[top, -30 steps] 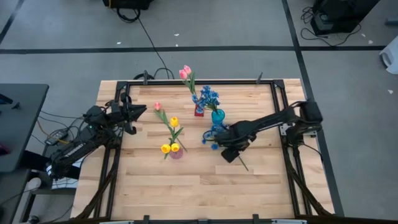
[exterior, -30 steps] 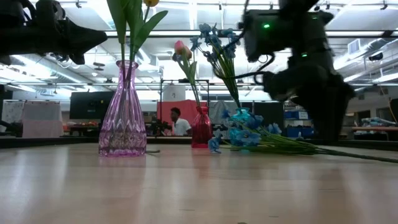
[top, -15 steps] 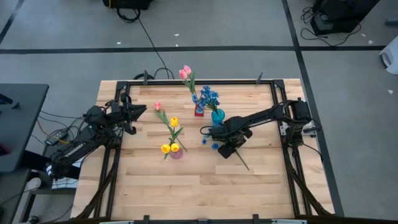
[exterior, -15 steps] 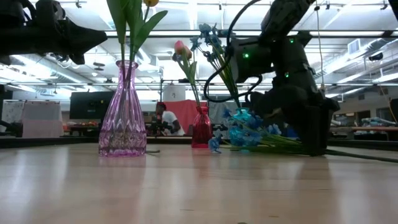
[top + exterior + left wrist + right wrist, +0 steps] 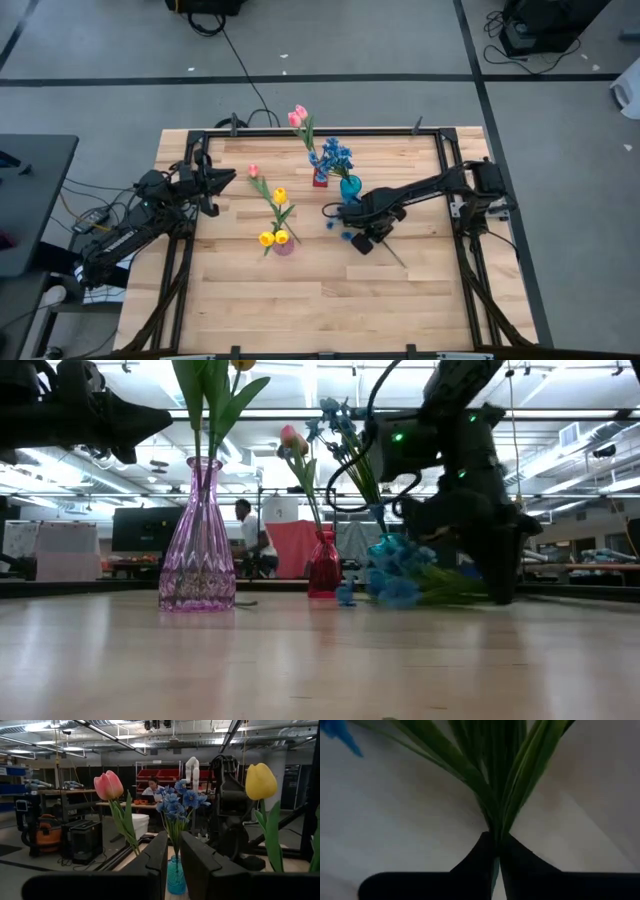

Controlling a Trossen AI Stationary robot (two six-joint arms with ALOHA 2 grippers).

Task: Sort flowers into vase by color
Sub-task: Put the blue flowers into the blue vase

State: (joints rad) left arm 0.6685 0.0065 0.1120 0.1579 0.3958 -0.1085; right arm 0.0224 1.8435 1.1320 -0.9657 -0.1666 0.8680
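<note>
Right wrist view: right pincer (image 5: pixel 496 851) clamped on blue flower (image 5: pixel 395 575) stems lying on desk (image 5: pixel 300 290) beside teal vase (image 5: pixel 351 187); thin stems may slip when lifted; left pincer (image 5: pixel 172 857) narrow, idle.

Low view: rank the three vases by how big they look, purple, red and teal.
1. purple vase, largest, though it also stands nearest this camera.
2. red vase.
3. teal vase: partly hidden by blue blooms, so red versus teal is unsure.
</note>
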